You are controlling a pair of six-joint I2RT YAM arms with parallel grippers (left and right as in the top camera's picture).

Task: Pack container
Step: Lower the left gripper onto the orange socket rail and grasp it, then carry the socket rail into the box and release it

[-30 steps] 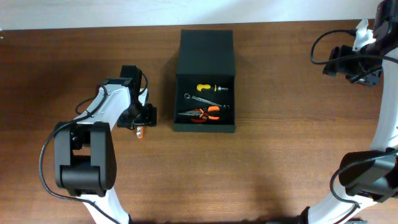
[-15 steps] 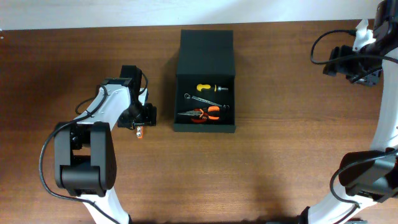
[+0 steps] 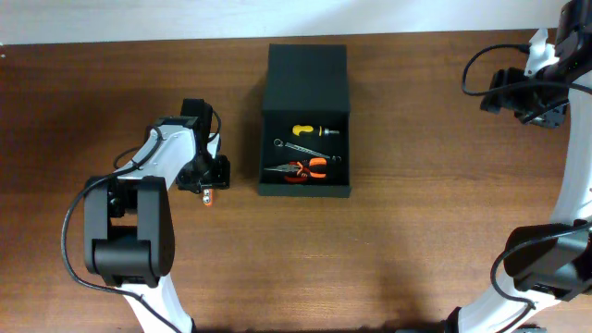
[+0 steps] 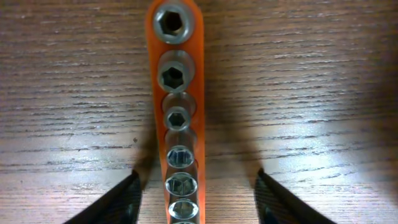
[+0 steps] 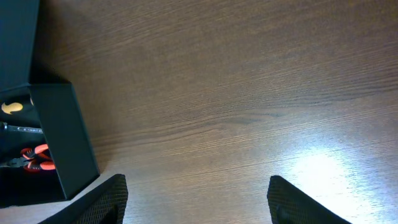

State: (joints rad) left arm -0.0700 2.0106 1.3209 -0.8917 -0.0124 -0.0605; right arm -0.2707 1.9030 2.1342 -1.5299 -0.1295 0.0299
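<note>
The dark container (image 3: 305,190) stands open at mid table, its flap lid (image 3: 306,76) folded back. Inside lie a yellow-handled tool (image 3: 305,130), a metal wrench (image 3: 301,148) and orange-handled pliers (image 3: 305,168). An orange rail of metal sockets (image 4: 177,118) lies on the wood left of the container; only its tip shows from overhead (image 3: 207,195). My left gripper (image 4: 198,199) is open, low over the rail, a finger on each side and not touching it. My right gripper (image 5: 196,199) is open and empty above bare wood at the far right; the container's corner (image 5: 62,146) shows at its left.
The brown wooden table (image 3: 416,240) carries only these things. A pale wall edge (image 3: 139,18) runs along the back. My right arm and its cables (image 3: 532,88) hang over the back right corner.
</note>
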